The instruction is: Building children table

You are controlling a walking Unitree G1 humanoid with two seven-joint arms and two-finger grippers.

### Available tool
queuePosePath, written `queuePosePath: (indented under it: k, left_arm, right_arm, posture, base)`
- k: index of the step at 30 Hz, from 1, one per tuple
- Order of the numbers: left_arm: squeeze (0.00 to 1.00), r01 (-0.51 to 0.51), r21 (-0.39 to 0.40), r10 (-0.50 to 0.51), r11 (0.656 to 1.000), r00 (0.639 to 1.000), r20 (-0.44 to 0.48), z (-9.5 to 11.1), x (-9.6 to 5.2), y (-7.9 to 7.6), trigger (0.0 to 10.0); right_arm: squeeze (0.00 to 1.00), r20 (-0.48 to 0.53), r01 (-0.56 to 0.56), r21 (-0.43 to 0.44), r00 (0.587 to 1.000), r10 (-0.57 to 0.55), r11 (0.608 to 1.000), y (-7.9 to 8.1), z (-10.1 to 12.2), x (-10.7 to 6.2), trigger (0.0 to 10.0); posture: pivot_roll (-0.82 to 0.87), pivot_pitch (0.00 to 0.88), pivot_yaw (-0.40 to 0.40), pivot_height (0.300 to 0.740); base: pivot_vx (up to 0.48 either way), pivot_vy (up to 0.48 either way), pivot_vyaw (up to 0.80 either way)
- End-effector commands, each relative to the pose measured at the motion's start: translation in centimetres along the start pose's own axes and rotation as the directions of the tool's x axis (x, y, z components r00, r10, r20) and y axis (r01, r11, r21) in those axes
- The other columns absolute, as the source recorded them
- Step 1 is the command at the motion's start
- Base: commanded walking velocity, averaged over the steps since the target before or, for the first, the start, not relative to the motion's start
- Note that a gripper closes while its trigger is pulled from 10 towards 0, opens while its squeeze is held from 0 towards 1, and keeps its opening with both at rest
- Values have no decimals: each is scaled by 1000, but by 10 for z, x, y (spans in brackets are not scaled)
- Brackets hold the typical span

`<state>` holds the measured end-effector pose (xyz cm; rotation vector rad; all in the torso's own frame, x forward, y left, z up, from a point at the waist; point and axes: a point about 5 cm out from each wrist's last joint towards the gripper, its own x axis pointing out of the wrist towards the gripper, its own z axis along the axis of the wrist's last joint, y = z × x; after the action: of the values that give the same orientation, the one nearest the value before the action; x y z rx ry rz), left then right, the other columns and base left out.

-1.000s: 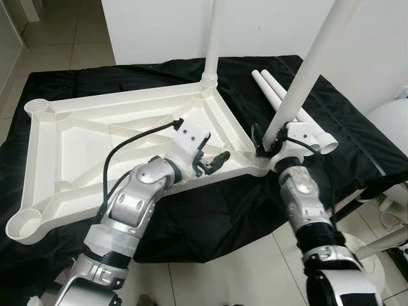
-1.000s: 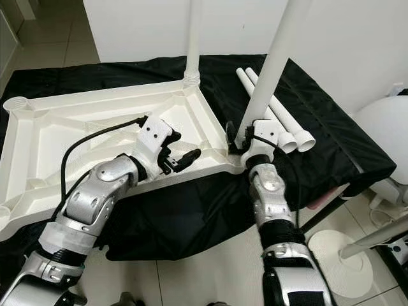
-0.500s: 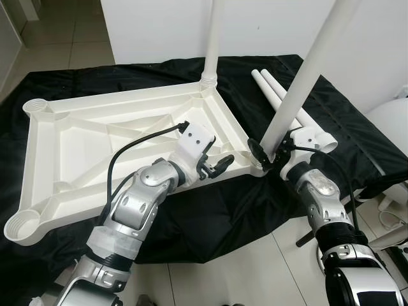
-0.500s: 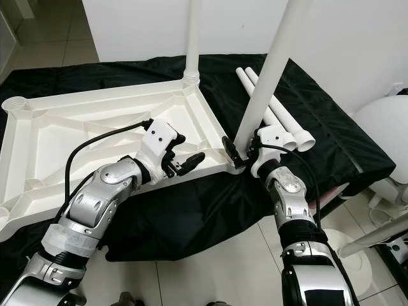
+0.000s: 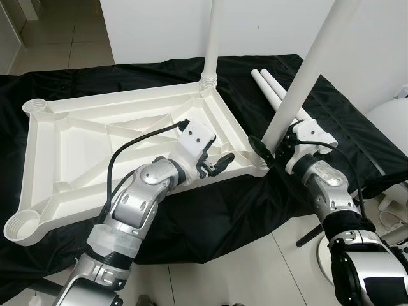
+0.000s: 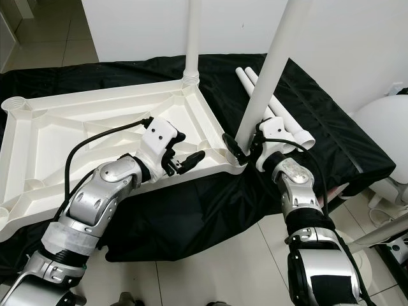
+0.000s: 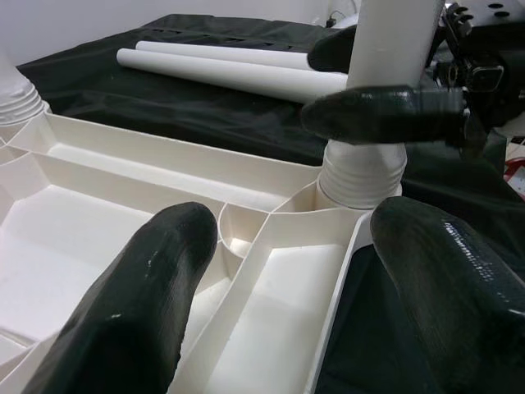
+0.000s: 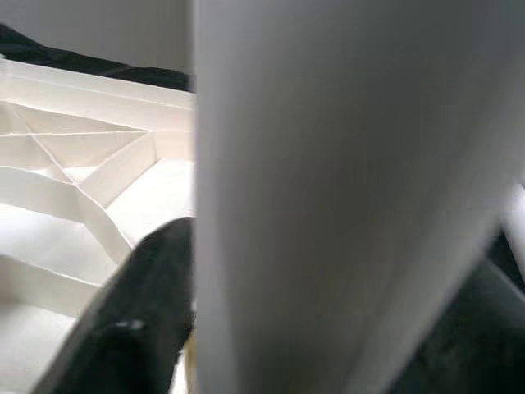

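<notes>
Around the table leg [image 5: 299, 83] above the tabletop [image 5: 76, 140] corner: right gripper [image 5: 271, 148], open; left gripper [image 5: 213, 162] alongside, fingers apart.

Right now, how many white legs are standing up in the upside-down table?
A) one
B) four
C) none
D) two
D: one leg stands in the table top's far corner, and a second leg stands in the near corner, with the right gripper around its base, while two spare legs lie on the black cloth.
</notes>
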<state>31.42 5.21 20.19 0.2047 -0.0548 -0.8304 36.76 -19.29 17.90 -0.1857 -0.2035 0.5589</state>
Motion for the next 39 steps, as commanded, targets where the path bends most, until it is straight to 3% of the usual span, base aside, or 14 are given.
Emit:
queuePosePath:
  k: [1, 9, 20, 21, 22, 23, 31, 39]
  left_arm:
    - [0, 6, -3, -6, 1000, 1000, -16, -2, 1, 0, 10000]
    - [0, 17, 0, -17, 1000, 1000, -17, -2, 0, -1, 10000]
    - [0, 108, 1, -108, 994, 994, -30, -7, -3, -17, 10000]
    - [0, 108, 5, -107, 994, 994, -36, -8, -3, -17, 10000]
    - [0, 108, 5, -107, 994, 994, -36, -8, -3, -17, 10000]
    - [0, 106, 5, -105, 994, 994, -37, -8, -2, -17, 10000]
    - [0, 98, 5, -98, 995, 994, -38, -8, -2, -17, 10000]
    - [0, 83, 0, -83, 997, 996, -39, -9, -4, -18, 10000]
  right_arm:
    - [0, -13, -13, -9, 1000, 12, 1000, 0, -2, -1, 0]
    - [0, -56, -51, 99, 997, 56, 994, -1, -10, 0, 0]
    - [0, -85, -29, 139, 996, 41, 990, 1, -19, -1, 0]
    - [0, -103, -7, 148, 994, 22, 989, 1, -22, -1, 2118]
    - [0, -103, -7, 148, 994, 22, 989, 1, -22, -1, 2118]
    - [0, -110, -5, 150, 994, 21, 989, 2, -23, -1, 10000]
    - [0, -156, 58, 142, 987, -35, 988, 1, -28, -1, 10000]
    - [0, -198, 194, 111, 965, -169, 975, 5, -38, -1, 10000]
  posture:
    - [18, 70, -23, 740]
    - [20, 69, -24, 740]
    - [22, 73, -22, 740]
    - [22, 73, -22, 740]
    - [22, 73, -22, 740]
    - [23, 75, -24, 740]
    - [22, 77, -30, 740]
    - [25, 79, -43, 740]
  base:
    - [0, 0, 0]
    - [0, 0, 0]
    - [0, 0, 0]
    - [0, 0, 0]
    - [0, 0, 0]
    - [0, 0, 0]
    - [0, 0, 0]
    - [0, 0, 0]
